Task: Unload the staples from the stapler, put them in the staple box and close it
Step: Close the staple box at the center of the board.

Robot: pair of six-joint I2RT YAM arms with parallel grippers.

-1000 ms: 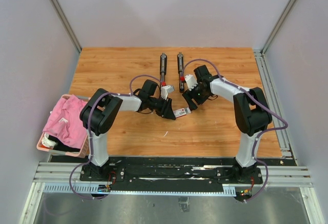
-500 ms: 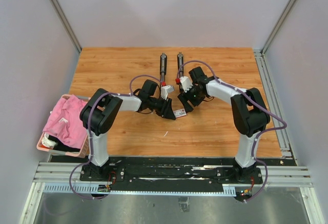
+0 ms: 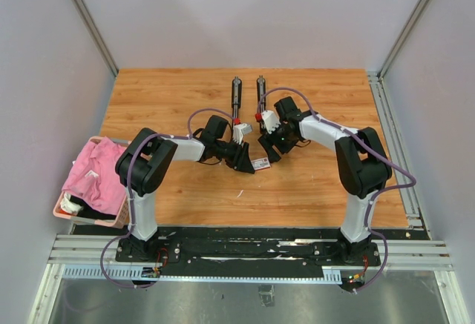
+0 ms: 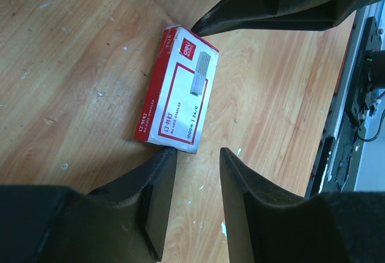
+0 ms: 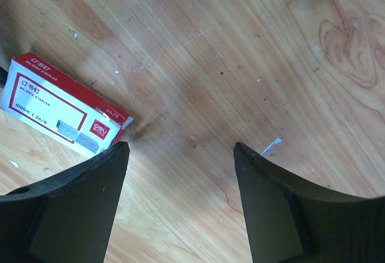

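Two long dark stapler bars lie side by side at the back centre, the left one point(image 3: 236, 98) and the right one point(image 3: 261, 100). A tiny silvery-grey staple strip point(image 5: 272, 145) lies on the wood just beyond my right fingertip. My left gripper point(image 3: 246, 162) point(image 4: 194, 153) is open with a narrow gap and empty, its left fingertip at the near end of a red-and-white box point(image 4: 180, 91). My right gripper point(image 3: 269, 149) point(image 5: 180, 148) is wide open and empty, low over the table, with its left fingertip next to the box's corner point(image 5: 63, 112).
The red-and-white box point(image 3: 261, 163) lies between the two grippers. A basket point(image 3: 61, 207) with pink cloth point(image 3: 96, 172) stands at the table's left edge. Metal rails run along the right edge point(image 3: 393, 139). A small pale fleck point(image 3: 240, 193) lies on the wood in front of the box.
My right gripper has moved left and slightly to the front, close to the box, mostly in the first half second. The left arm and the box have not moved.
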